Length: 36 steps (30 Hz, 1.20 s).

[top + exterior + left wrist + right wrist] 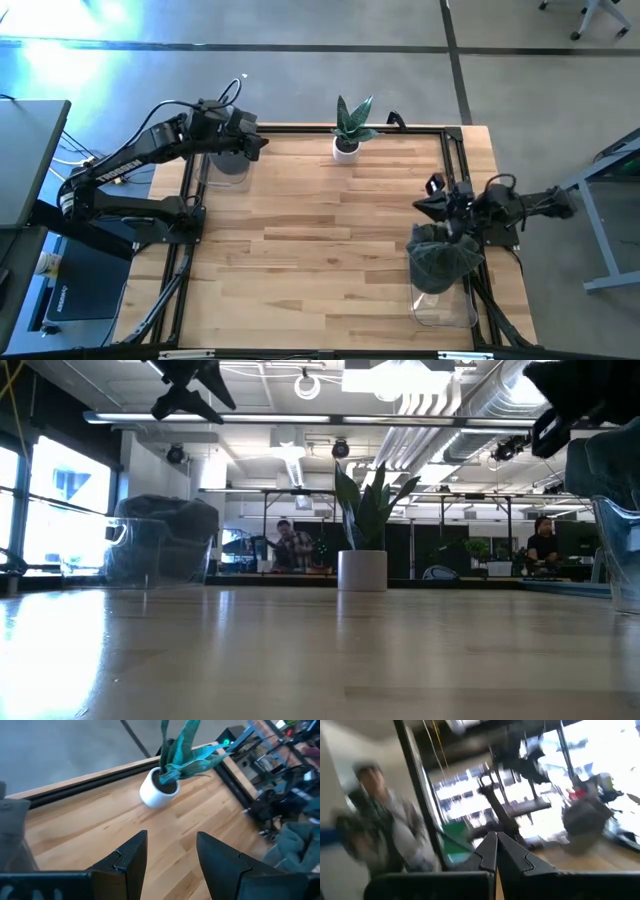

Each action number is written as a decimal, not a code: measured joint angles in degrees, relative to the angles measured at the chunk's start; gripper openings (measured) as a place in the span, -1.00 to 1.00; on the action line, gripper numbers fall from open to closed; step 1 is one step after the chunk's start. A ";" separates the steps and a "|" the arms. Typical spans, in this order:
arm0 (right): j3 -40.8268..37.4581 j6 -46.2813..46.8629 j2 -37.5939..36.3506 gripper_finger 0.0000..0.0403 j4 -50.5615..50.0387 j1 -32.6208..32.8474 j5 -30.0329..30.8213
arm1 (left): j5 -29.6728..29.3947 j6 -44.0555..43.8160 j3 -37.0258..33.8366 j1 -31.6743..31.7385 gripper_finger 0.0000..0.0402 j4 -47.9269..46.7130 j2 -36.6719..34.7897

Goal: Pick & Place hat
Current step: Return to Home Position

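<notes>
The left gripper's (170,842) two fingers (131,857) stand apart with bare table showing between them, grasping nothing. In the high view this gripper (262,143) hangs raised at the far left part of the table (320,250), just beside a clear bin (228,165).

The right gripper's (496,836) fingers (487,854) are pressed together tip to tip, with nothing between them. In the high view it (425,207) hovers at the right side of the table, just beyond the second clear bin (445,305).

There are two bins on the table. The far left one holds gray cap fabric (165,520), bulging up to its rim; how many caps are in it cannot be told. The near right bin holds one dark cap (440,255), heaped above its rim. The two bins are well apart, at opposite corners.

One potted plant (350,130) in a white pot stands upright at the far edge of the table, between the two arms and closer to the left gripper.

Beyond the table, the low view shows two people (290,545) far back in the room. The right wrist view shows one blurred person (380,820) close by.
</notes>
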 joint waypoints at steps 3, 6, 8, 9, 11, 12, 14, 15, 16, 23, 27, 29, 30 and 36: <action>0.33 -2.22 -0.01 -1.00 -4.98 -0.63 -0.65 | 1.05 -0.48 0.00 0.02 -0.18 0.87 0.00; -0.04 -2.65 0.00 -1.00 -10.74 -1.34 1.28 | 1.25 -0.58 0.00 0.09 -0.18 0.85 0.00; -1.31 -2.58 -0.02 -1.00 -11.03 -2.00 2.76 | 1.30 -0.58 0.00 0.11 -0.18 0.89 0.00; -2.22 -2.21 -0.02 -1.00 -10.38 -2.42 2.88 | 1.25 -0.58 0.00 0.11 -0.18 0.85 0.00; -2.47 -1.12 0.13 -1.00 -12.19 -3.35 2.90 | 1.27 -0.58 0.00 0.11 -0.18 0.84 0.00; -2.47 -0.92 -0.01 -1.00 -12.35 -3.89 2.87 | 1.25 -0.58 0.00 0.11 -0.18 0.82 0.00; -2.47 -1.58 -0.01 -1.00 -12.55 -4.90 2.35 | 1.25 -0.58 0.00 0.09 -0.18 0.82 0.00; -2.47 -2.06 0.00 -1.00 -12.82 -5.45 1.72 | 1.25 -0.58 0.00 0.09 -0.18 0.82 0.00; -2.47 -2.55 0.00 -1.00 -12.98 -6.05 0.92 | 1.25 -0.58 0.00 0.10 -0.18 0.82 0.00; -2.49 -3.25 0.43 -1.00 -13.75 -10.15 -2.14 | 3.16 1.29 0.00 0.11 -0.18 0.77 0.00; -2.49 -5.56 0.46 -1.00 -14.08 -11.06 -3.84 | 5.16 5.06 0.00 0.09 -0.18 0.74 0.00; -2.49 -8.11 0.46 -1.00 -14.05 -11.30 -3.83 | 6.38 7.10 0.00 0.11 -0.18 0.84 -0.02; -2.49 -8.89 0.46 -1.00 -14.03 -11.36 -3.84 | 7.68 8.15 0.00 0.10 -0.18 1.05 -0.08; -2.51 -8.26 0.46 -0.97 -13.99 -11.33 -3.86 | 11.98 16.09 -0.56 0.11 -0.55 1.89 -2.86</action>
